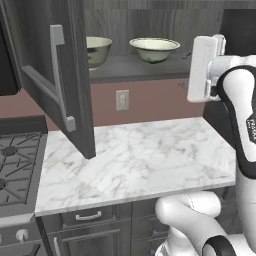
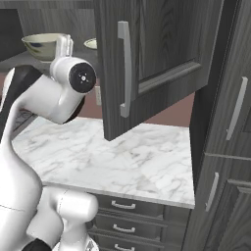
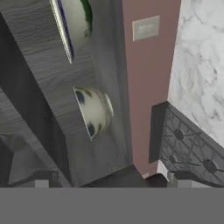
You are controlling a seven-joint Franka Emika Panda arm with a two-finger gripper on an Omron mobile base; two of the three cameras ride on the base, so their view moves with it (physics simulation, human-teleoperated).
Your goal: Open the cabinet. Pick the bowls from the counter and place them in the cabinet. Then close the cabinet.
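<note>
Drawer fronts [image 1: 89,216] with short handles filled the bottom of the left base view, under the counter [image 1: 140,160]. We saw bare marble there, with the stove [image 1: 15,165] at the lower left. Further back an outlet [image 1: 122,99] sat on the pink wall.

Above, the cabinet [image 1: 135,67] stood open. The left base view showed its left door [image 1: 55,75] swung out across the upper left. The right base view showed instead the right door [image 2: 147,59], hanging over the counter at top centre, and a tall cupboard [image 2: 230,122] along the right edge.

Both bowls rested on the grey shelf, apart from each other. In the left base view the deeper bowl [image 1: 97,50] was partly behind the left door and the shallower bowl [image 1: 155,49] was in full sight at upper centre. The right base view gave only a sliver of the shallower one.

In the hand view, rolled sideways, the gripper [image 3: 113,183] had its tips spread wide at the bottom with nothing between them.
</note>
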